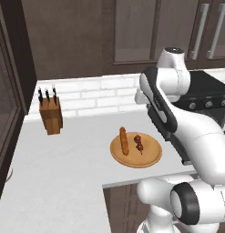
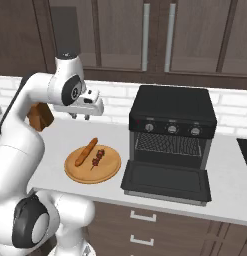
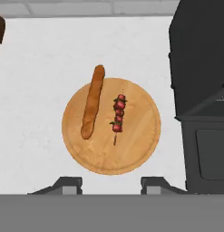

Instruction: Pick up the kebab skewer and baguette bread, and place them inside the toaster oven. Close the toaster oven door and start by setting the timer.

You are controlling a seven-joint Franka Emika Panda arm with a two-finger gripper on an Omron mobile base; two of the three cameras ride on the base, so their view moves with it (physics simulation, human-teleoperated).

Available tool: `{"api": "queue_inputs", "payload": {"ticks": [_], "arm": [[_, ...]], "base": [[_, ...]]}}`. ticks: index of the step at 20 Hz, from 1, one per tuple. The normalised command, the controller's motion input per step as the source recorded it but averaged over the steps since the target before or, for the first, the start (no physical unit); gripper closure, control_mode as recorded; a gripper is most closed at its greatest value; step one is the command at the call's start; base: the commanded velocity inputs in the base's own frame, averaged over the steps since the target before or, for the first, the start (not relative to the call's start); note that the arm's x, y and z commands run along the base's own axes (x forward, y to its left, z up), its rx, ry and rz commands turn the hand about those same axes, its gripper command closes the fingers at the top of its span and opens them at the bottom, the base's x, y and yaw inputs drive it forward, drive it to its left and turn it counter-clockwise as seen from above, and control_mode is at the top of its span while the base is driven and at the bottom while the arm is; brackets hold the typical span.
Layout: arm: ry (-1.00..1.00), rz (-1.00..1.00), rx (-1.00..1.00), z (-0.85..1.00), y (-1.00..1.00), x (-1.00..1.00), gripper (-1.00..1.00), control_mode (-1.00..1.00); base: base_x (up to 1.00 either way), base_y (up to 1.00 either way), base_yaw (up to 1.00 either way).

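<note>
While the gripper (image 2: 80, 117) hangs empty, fingers spread, above the plate (image 3: 140, 149), we see skewer (image 3: 118, 117) beside baguette (image 3: 92, 102) on it, oven (image 2: 172, 120) door (image 2: 166, 182) down, knife block (image 1: 51, 113) on white counter (image 1: 63, 168).

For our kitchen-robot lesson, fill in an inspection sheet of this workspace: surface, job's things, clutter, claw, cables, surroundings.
Surface: pale counter, no spills seen.
Job's things: baguette bread and kebab skewer lie side by side, apart, on the wooden plate; toaster oven with toaster oven door folded down, rack bare.
Clutter: knife block by the wall.
Claw: claw open above the plate, holding nothing.
Cables: nothing seen.
Surroundings: white brick backsplash, dark cabinets.
</note>
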Motion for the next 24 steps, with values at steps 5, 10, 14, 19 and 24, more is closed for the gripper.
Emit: {"api": "queue_inputs", "payload": {"ticks": [5,10,14,19,24], "arm": [[-0.12,0.00,0.02,-0.07,-0.20,-0.51,-1.00,-1.00],[-0.37,0.24,0.25,-0.26,-1.00,-0.88,-1.00,-1.00],[-0.48,0.43,0.28,-0.14,-1.00,-0.62,-1.00,-1.00],[-0.43,0.46,0.21,-0.30,-1.00,-0.33,-1.00,-1.00],[-0.25,0.21,0.06,-0.40,-0.75,0.00,-1.00,-1.00]], "base": [[0.00,0.00,0.00],[0.00,0.00,0.00],[0.00,0.00,0.00],[0.00,0.00,0.00],[0.00,0.00,0.00]]}}
